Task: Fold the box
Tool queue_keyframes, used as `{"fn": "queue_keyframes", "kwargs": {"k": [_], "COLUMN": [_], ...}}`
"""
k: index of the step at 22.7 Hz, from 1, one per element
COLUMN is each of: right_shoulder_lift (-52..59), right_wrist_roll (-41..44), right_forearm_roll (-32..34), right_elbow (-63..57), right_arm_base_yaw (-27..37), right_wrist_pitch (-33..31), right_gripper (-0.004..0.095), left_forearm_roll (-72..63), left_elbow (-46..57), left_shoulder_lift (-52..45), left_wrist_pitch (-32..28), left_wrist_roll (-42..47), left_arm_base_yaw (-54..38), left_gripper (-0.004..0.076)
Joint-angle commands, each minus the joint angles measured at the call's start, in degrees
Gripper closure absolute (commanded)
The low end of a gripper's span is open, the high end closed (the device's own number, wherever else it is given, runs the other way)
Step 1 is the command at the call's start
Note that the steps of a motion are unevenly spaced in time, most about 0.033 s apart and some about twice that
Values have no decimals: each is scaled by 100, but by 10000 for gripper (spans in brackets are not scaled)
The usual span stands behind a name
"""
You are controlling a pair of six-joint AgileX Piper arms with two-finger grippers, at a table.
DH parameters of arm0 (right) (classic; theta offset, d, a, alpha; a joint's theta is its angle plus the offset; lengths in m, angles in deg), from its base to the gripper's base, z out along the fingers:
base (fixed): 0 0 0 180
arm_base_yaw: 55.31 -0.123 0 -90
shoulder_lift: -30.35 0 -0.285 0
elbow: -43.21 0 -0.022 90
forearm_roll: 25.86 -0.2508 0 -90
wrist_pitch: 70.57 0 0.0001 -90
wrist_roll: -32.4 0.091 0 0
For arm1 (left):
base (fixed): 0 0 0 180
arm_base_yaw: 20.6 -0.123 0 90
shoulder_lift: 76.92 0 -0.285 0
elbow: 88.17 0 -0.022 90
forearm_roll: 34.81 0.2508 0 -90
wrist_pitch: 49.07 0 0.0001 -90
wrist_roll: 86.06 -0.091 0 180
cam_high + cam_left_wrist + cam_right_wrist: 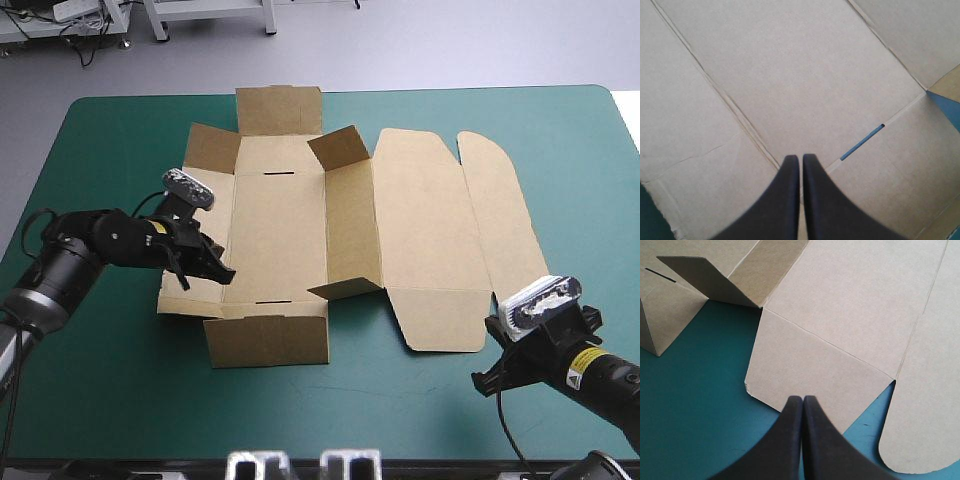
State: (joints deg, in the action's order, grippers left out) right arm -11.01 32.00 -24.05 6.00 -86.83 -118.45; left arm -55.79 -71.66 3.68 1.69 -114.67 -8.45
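The brown box (275, 235) lies mid-table as a partly raised sheet. The wall (350, 230) between base and lid stands up, and the far corner flaps (340, 150) are lifted. The lid (430, 220), its rounded tab (500, 220) and its near flap (445, 320) lie flat. My left gripper (226, 274) is shut, tips over the base's left crease; the left wrist view shows board and a slot (862, 142) ahead of the gripper (800, 157). My right gripper (483, 382) is shut and off the board; its tips (802, 399) point at the near flap (820, 370).
The teal-green cover (100, 380) shows bare along the front edge and on both sides of the box. The box's near end flap (265, 340) stands up toward the front edge. The far flap (280, 110) reaches close to the table's far edge.
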Motion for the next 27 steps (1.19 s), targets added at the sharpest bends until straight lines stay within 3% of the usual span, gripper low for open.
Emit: {"fn": "queue_keyframes", "kwargs": {"k": [1,5,10,15,21,27], "right_shoulder_lift": [-6,-6,-6,-6,-6,-6], "right_wrist_roll": [-31,-42,-42,-42,-42,-51], "right_forearm_roll": [29,29,40,40,40,40], "right_elbow": [171,171,171,171,171,171], "right_arm_base_yaw": [-8,-8,-8,-8,-8,-8], "right_wrist_pitch": [333,333,333,333,333,343], "right_gripper": [928,928,928,928,928,928], "left_forearm_roll": [-1397,-1687,-1730,-2239,-2794,-3356], "left_elbow": [-245,-245,-245,-234,-234,-234], "left_shoulder_lift": [-110,-110,-66,419,1252,2146], "left_wrist_pitch": [435,994,1092,1415,2203,2349], "left_wrist_roll": [-1200,-1270,-1219,-1466,-1941,-2370], "left_arm_base_yaw": [-1344,-3258,-4489,-4583,-4583,-4308], "left_gripper": [709,710,708,556,290,271]}}
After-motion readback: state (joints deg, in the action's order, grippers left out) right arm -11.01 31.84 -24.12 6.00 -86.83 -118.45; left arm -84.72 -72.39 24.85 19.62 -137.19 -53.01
